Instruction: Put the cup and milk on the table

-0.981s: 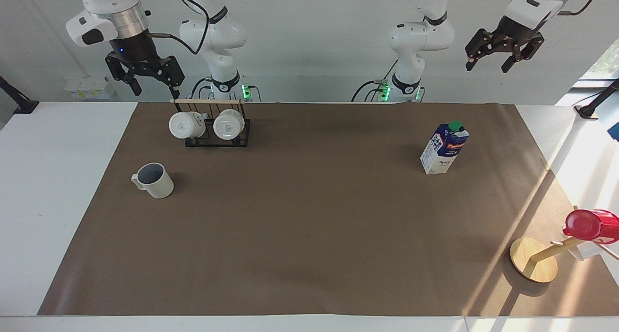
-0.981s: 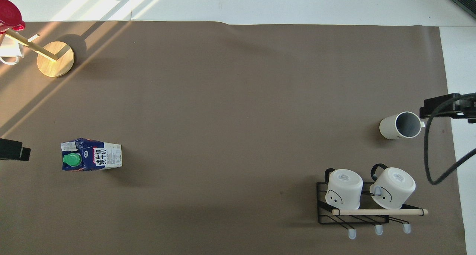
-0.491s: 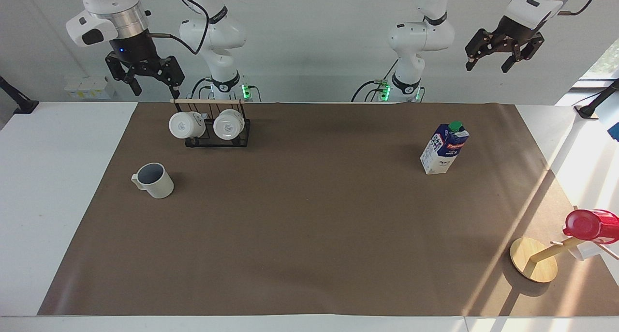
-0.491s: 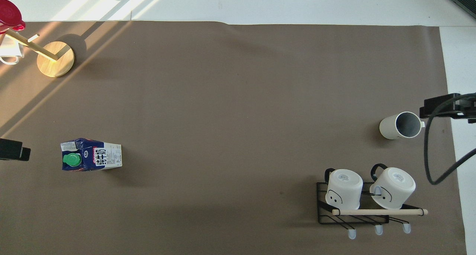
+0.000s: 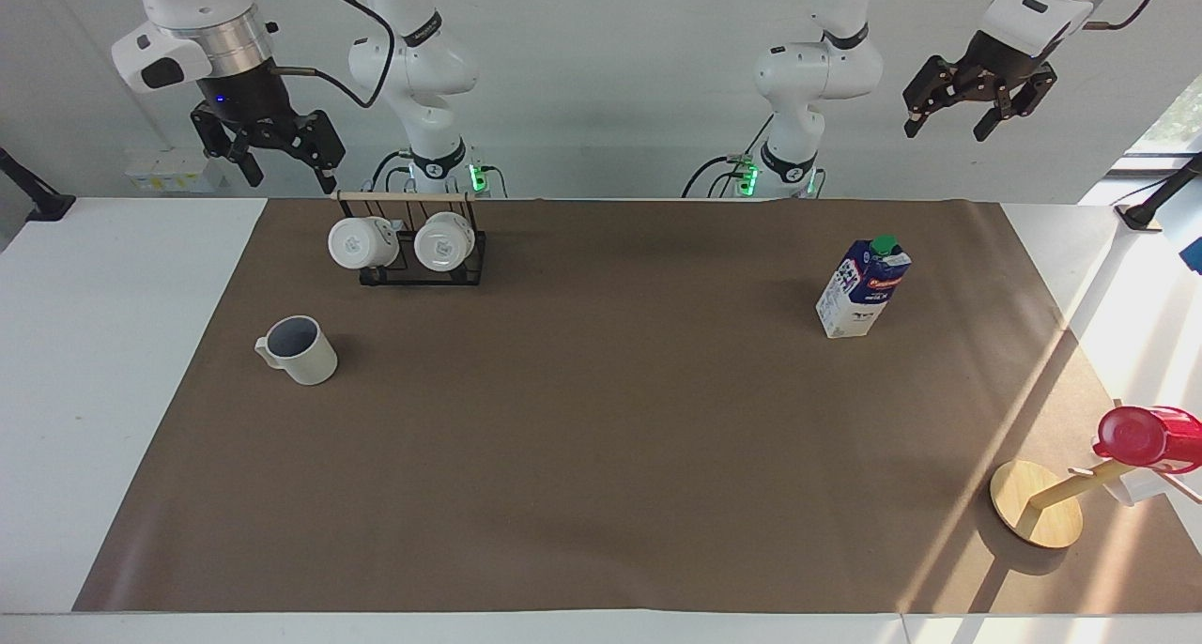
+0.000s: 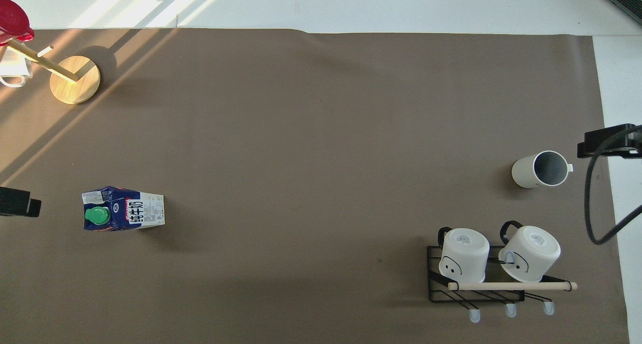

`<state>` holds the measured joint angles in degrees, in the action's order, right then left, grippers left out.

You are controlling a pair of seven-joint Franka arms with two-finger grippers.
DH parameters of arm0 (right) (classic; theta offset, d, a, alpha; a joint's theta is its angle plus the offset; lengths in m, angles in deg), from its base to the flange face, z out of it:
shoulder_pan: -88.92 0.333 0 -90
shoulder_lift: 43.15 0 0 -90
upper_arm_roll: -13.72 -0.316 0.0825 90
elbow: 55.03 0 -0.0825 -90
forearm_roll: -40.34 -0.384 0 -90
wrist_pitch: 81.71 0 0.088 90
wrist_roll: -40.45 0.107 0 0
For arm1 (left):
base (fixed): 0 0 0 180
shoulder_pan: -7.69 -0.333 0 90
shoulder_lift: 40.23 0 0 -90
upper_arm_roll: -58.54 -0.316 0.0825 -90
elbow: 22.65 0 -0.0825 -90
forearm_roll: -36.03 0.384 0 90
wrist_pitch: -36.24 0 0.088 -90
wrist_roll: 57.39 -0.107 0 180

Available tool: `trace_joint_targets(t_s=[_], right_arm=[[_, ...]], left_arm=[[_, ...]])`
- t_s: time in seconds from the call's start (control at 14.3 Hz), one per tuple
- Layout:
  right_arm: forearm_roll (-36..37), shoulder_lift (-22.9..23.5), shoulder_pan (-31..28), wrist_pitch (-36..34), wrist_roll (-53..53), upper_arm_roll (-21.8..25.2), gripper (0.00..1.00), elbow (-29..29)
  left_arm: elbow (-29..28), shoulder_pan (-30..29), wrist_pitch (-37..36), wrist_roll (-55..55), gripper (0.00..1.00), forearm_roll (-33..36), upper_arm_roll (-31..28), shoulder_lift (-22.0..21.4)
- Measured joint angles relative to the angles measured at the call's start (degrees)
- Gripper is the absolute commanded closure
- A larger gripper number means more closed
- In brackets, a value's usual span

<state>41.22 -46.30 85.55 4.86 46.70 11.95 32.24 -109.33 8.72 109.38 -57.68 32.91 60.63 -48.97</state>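
Facing view alone is showing both grippers whole — left gripper [image 5: 977, 111] and right gripper [image 5: 266, 151] hanging spread, empty. Cup [image 5: 299, 349] and milk carton [image 5: 863, 286] are standing on the mat [image 5: 601, 456], well below them.

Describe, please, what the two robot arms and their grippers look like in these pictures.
Both arms are glossy white, with rounded joints and black rings between segments. Green lights glow at their bases. Each ends in a black two-finger gripper with linked outer bars: the right gripper hangs below a silver wrist ring and a black module showing a small blue light, the left gripper below a white wrist. Black cables loop along both arms.
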Motion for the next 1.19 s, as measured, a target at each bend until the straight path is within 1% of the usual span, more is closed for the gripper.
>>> trace_joint_targets(t_s=[0.14, 0.42, 0.56, 0.91, 1.19], right_arm=[[0.00, 0.18, -0.42, 1.81, -0.77, 0.02, 0.00, 1.27], [0.00, 0.29, -1.35, 5.10, -2.38, 0.03, 0.00, 5.50], [0.00, 0.34, -1.92, 7.92, -3.64, 0.04, 0.00, 8.06], [0.00, 1.20, -3.17, 21.06, -5.28, 0.06, 0.00, 18.83], [0.00, 3.55, -4.67, 32.30, -7.15, 0.09, 0.00, 26.66]], left_arm=[[0.00, 0.00, 0.00, 0.00, 0.00, 0.00, 0.00, 0.00], [0.00, 0.00, 0.00, 0.00, 0.00, 0.00, 0.00, 0.00], [0.00, 0.00, 0.00, 0.00, 0.00, 0.00, 0.00, 0.00], [0.00, 0.00, 0.00, 0.00, 0.00, 0.00, 0.00, 0.00], [0.00, 0.00, -0.04, 0.00, 0.00, 0.00, -0.04, 0.00]])
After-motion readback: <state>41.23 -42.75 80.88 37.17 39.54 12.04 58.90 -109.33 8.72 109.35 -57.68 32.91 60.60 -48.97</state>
